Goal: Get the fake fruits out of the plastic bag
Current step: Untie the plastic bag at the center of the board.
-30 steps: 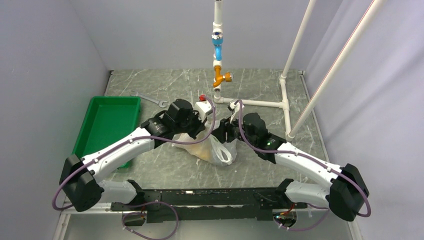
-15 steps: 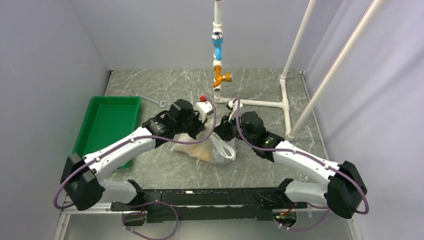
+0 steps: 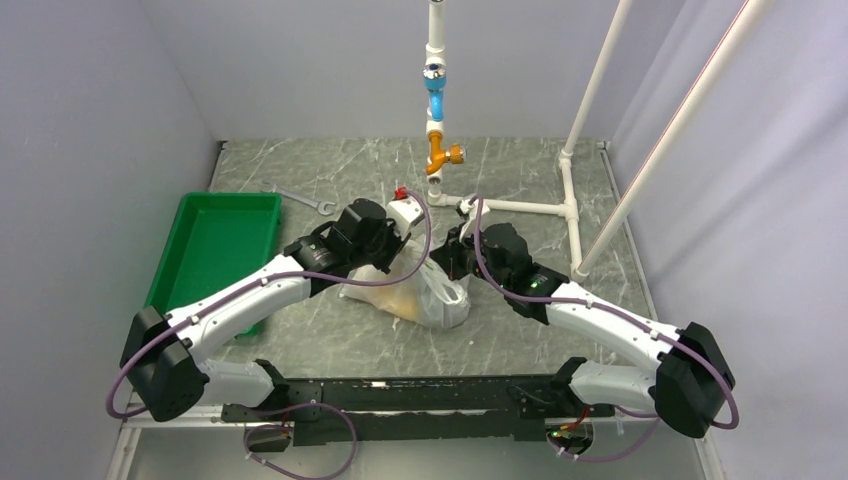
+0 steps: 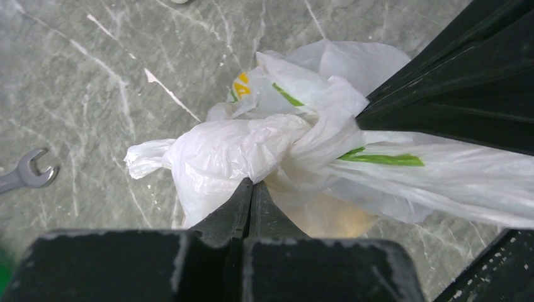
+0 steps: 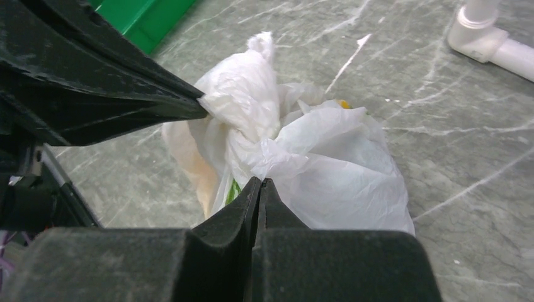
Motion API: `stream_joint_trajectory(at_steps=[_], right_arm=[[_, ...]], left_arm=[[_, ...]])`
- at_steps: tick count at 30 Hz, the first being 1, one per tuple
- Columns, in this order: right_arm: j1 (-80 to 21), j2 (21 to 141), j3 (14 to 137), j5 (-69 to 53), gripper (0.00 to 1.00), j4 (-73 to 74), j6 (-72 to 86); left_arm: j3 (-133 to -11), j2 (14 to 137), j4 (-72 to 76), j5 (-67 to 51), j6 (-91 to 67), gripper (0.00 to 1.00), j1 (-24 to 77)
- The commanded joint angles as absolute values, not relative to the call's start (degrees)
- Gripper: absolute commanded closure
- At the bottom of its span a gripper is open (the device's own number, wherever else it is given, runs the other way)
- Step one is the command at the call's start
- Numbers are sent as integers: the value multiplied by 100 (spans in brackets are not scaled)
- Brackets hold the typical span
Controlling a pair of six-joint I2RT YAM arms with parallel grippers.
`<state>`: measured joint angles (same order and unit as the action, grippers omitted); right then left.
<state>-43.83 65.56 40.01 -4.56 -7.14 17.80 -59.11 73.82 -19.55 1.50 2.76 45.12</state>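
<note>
top view: the plastic bag [image 3: 428, 300] sits on the grey marbled worktop [image 3: 330, 165], near its middle, between the two arms, which meet over it from either side. left wrist view: the left tool [image 4: 252, 186] has its jaws together, clamped on a fold of the bag's film just below the twisted, knot-like bunch at the bag's top; the other arm's black fingers enter from the right and pinch that bunch. right wrist view: the right tool [image 5: 260, 184] has its jaws together, clamped on the crumpled film at the near side of the bag, while the left arm's fingers come in from the left and bite the bunched neck. the bag is closed. a yellowish form, one of the fake fruits [image 4: 329, 217], shows dimly through the film; the others cannot be made out. a green tray [image 3: 215, 250] lies well to the left, a wrench [image 3: 300, 199] by its back right corner, and a white pipe frame [image 3: 520, 207] stands behind the bag.
</note>
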Motion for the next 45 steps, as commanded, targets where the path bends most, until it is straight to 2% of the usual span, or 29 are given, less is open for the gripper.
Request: stream_joint_trajectory(at_steps=[1,9,19,26,34,36,40,45], right_arm=[[-4403,6264,3976,442,100,-669,2032],[-4381,5723,3731,1312,100,-238,2100],[-4379,5663,3872,908,100,-71,1637],[-4394,6205,5075,408,57,656,964],[-4435,6738,5423,-1086,33,242,647],[-4551,7017,5631,-1118,24,285,592],[-4709,7260,5761,-505,26,269,433],[-4723,7482,5802,-593,48,160,432]], left_arm=[[-5894,7039,-1689,887,237,100,4518],[-5650,6603,-1435,1457,192,100,4509],[-5735,6621,-1537,1315,202,100,4509],[-5708,6559,-1488,1183,211,100,4509],[-5682,6548,-1459,1129,208,100,4507],[-5686,6556,-1459,1110,210,100,4509],[-5676,6539,-1451,1148,210,100,4506],[-5675,6531,-1463,1199,226,100,4506]])
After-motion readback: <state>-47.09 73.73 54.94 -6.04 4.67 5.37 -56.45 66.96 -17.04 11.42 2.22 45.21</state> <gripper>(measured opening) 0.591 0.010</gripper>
